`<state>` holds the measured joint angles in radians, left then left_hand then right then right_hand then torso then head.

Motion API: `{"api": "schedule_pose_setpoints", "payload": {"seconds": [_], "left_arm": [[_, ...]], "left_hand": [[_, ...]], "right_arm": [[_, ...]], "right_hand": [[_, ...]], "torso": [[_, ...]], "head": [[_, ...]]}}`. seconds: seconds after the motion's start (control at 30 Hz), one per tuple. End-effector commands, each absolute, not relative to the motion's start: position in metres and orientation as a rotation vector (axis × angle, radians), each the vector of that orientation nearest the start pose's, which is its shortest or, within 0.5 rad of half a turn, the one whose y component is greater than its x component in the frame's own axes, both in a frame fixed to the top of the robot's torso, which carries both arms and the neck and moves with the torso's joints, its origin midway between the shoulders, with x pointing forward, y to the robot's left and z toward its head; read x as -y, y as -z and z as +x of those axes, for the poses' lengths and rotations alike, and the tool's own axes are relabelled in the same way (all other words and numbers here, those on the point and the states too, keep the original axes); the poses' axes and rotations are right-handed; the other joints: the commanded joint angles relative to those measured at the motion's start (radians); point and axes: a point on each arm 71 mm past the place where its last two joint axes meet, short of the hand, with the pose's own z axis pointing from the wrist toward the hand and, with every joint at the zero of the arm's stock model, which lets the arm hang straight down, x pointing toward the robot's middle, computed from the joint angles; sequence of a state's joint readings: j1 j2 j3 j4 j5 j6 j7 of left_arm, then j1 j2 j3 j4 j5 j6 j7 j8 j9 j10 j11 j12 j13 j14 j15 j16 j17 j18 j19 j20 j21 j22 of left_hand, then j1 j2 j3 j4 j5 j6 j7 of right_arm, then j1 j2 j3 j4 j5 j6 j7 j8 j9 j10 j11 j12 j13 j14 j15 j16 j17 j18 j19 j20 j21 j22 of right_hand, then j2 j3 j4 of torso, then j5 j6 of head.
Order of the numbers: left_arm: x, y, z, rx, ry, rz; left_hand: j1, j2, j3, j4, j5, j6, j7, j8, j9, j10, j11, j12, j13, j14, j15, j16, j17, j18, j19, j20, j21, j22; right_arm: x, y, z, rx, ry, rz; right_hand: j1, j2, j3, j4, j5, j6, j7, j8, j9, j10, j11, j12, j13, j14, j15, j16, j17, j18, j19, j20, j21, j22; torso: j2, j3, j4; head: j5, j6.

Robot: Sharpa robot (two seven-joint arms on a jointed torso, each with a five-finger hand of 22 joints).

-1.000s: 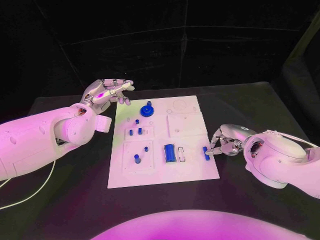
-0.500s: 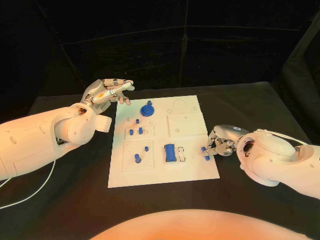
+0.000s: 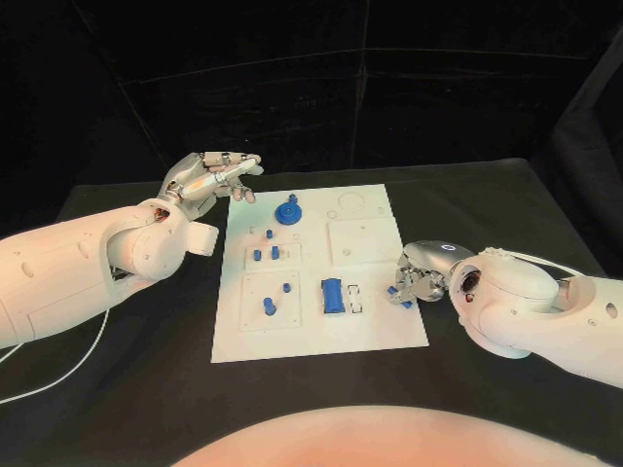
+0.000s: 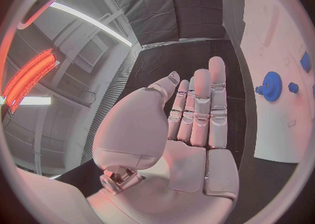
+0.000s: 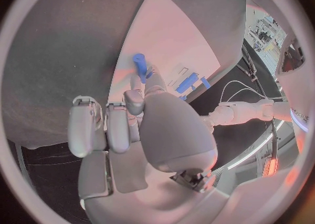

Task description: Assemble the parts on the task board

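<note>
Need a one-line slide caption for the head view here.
Right hand pinches a small blue part at the task board's right edge; left hand hovers open beyond its far-left corner.

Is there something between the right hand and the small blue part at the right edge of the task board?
Nothing visible. The right hand is already at the blue part, gripping it with its fingers.

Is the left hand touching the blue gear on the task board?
Apart. In the head view, white task board shows between the left hand and the blue gear.
</note>
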<state>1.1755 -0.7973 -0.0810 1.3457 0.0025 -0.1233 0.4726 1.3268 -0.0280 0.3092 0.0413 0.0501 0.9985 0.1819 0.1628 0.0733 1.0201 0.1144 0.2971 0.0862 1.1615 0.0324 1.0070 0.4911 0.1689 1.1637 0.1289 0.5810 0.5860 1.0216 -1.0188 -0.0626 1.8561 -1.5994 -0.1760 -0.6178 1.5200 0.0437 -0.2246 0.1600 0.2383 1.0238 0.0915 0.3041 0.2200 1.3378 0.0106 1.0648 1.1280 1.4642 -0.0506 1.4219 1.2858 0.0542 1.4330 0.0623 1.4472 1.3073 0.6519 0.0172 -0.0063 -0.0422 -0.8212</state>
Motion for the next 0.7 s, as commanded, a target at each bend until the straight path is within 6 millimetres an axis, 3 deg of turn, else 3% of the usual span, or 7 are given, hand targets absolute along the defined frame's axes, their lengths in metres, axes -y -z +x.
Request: {"api": "schedule_pose_setpoints", "payload": {"seconds": [0.03,0.2,0.37,0.5,0.7], "left_arm": [[-0.2315,0.2088,0.5074,-1.426,1.633,-1.088],[-0.2317,0.2089,0.5073,-1.428,1.632,-1.089],[-0.2317,0.2091,0.507,-1.43,1.633,-1.09],[-0.2313,0.2091,0.5068,-1.432,1.635,-1.09],[-0.231,0.2091,0.5066,-1.434,1.636,-1.09]], "left_hand": [[0.009,0.004,-0.006,-0.001,-0.002,-0.005,0.0,0.006,-0.001,-0.009,0.001,0.005,0.002,-0.009,0.001,0.001,-0.001,0.013,0.004,0.004,-0.003,-0.001],[0.009,0.004,-0.006,-0.001,-0.002,-0.005,0.0,0.006,-0.001,-0.009,0.001,0.005,0.002,-0.009,0.001,0.001,-0.001,0.013,0.004,0.004,-0.003,-0.001],[0.01,0.004,-0.007,-0.002,-0.002,-0.005,0.0,0.007,-0.001,-0.009,0.001,0.007,0.002,-0.01,0.0,0.001,-0.003,0.013,0.005,0.003,-0.005,-0.002],[0.01,0.004,-0.007,-0.002,-0.002,-0.005,0.0,0.007,-0.001,-0.009,0.001,0.007,0.002,-0.01,0.0,0.001,-0.003,0.013,0.005,0.003,-0.005,-0.002],[0.01,0.004,-0.007,-0.002,-0.002,-0.005,0.0,0.007,-0.001,-0.009,0.001,0.007,0.002,-0.01,0.0,0.001,-0.003,0.013,0.005,0.003,-0.005,-0.002]], "right_arm": [[0.2159,0.2681,0.3759,-2.129,-0.159,-0.169],[0.214,0.2682,0.3757,-2.124,-0.149,-0.19],[0.2117,0.2675,0.3762,-2.108,-0.143,-0.204],[0.2091,0.266,0.3771,-2.083,-0.152,-0.198],[0.2069,0.261,0.3776,-2.025,-0.184,-0.153]], "right_hand": [[0.013,0.006,-0.002,-0.007,-0.009,0.007,-0.001,-0.004,-0.004,-0.001,-0.002,-0.006,-0.001,0.053,-0.007,0.0,0.001,-0.007,0.0,-0.005,-0.006,0.096],[0.011,0.005,-0.003,-0.006,-0.011,0.007,0.0,-0.005,-0.005,-0.002,-0.002,-0.008,-0.002,0.053,-0.006,0.0,0.0,-0.007,-0.001,-0.005,-0.007,0.094],[0.012,0.008,0.003,-0.01,0.033,0.011,0.0,-0.017,-0.008,-0.004,-0.001,-0.014,-0.005,0.052,-0.005,-0.002,-0.002,-0.007,-0.002,-0.004,-0.009,0.093],[0.013,0.012,0.011,-0.01,0.093,0.018,-0.001,-0.026,-0.011,-0.003,-0.003,-0.016,-0.005,0.053,-0.007,-0.002,0.001,-0.007,-0.001,-0.005,-0.008,0.095],[0.002,0.017,0.029,0.005,0.224,0.042,-0.011,-0.036,-0.012,0.017,-0.011,0.01,0.019,0.058,-0.013,0.008,0.021,-0.012,0.015,-0.01,0.006,0.113]], "torso": [[0.0,0.0003,-0.0014],[-0.001,0.0002,-0.001],[-0.001,0.0002,-0.0006],[0.0,0.0,-0.0006],[0.0,-0.0002,-0.0005]], "head": [[0.001,0.0],[0.002,-0.001],[0.002,-0.002],[0.002,-0.001],[0.003,-0.002]]}}
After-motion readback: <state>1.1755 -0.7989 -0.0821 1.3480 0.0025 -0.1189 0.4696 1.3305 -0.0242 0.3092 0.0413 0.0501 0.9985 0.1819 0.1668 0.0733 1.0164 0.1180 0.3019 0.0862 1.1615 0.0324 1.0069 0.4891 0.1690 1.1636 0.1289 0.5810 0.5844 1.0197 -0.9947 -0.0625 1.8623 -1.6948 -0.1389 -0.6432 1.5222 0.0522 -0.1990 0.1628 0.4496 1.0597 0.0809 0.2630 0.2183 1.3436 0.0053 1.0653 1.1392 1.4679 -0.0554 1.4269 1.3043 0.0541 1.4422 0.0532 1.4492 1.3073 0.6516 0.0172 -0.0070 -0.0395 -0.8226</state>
